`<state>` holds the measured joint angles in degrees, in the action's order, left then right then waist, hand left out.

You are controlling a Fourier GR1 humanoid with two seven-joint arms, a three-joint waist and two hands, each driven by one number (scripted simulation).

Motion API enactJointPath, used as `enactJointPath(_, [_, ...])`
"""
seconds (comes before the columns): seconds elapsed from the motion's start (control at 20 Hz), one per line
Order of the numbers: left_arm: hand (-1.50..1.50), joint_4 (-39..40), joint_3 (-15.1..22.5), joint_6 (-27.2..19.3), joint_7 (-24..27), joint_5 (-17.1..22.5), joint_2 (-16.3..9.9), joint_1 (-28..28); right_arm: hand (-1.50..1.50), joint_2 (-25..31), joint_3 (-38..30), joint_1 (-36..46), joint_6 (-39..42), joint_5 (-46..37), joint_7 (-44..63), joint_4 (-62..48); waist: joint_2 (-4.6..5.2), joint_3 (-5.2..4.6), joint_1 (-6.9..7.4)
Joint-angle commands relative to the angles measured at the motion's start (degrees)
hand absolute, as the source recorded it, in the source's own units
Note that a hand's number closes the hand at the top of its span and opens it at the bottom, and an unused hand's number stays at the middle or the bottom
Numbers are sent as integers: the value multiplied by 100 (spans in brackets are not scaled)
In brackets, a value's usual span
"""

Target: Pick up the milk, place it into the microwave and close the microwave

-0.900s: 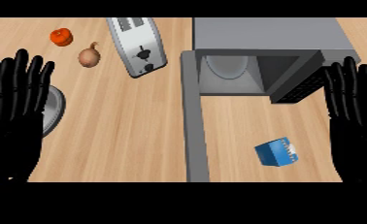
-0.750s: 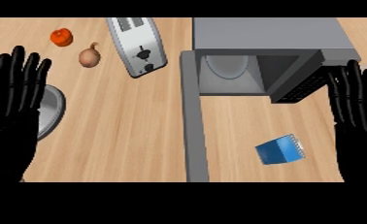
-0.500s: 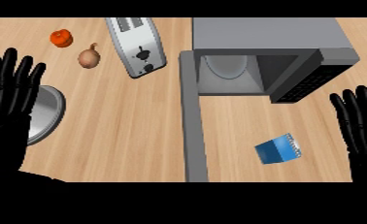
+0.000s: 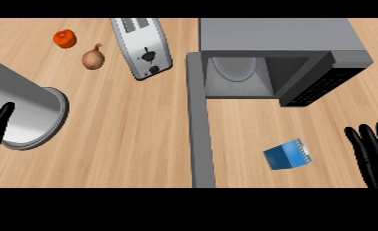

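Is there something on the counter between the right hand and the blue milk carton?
No. In the head view, only bare wooden counter lies between the right hand and the milk carton.

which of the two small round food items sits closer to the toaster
The brown onion, beside the toaster; the red tomato lies farther left.

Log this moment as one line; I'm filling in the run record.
milk carton: on counter, untouched | microwave: door open | right hand: open, beside carton | left hand: at left edge
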<state>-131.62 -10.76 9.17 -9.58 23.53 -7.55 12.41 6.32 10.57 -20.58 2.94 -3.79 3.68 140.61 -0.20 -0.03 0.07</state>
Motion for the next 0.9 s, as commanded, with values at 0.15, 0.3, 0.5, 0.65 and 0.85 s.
enactJointPath(0.15, [-150,-638,-559,441,-169,783,28,876,-150,32,-194,-656,123,-266,-606,-299,-2,4,6])
enactJointPath(0.3, [-150,-540,-995,950,246,1133,74,1268,-150,-111,-188,-505,-61,-519,-704,-522,-2,2,35])
enactJointPath(0.5, [-150,-790,-1125,969,-20,1330,4,1319,-150,-281,-230,-620,-255,-692,-1058,-1208,0,5,37])
enactJointPath(0.65, [-150,-911,-1060,1017,-120,1381,107,1505,-150,-202,-718,-568,-245,-505,-1475,-1756,1,8,46])
enactJointPath(0.85, [-150,-880,-1250,1033,-91,1425,86,1436,-150,-278,-979,-573,-381,-504,-1895,-2492,5,9,32])
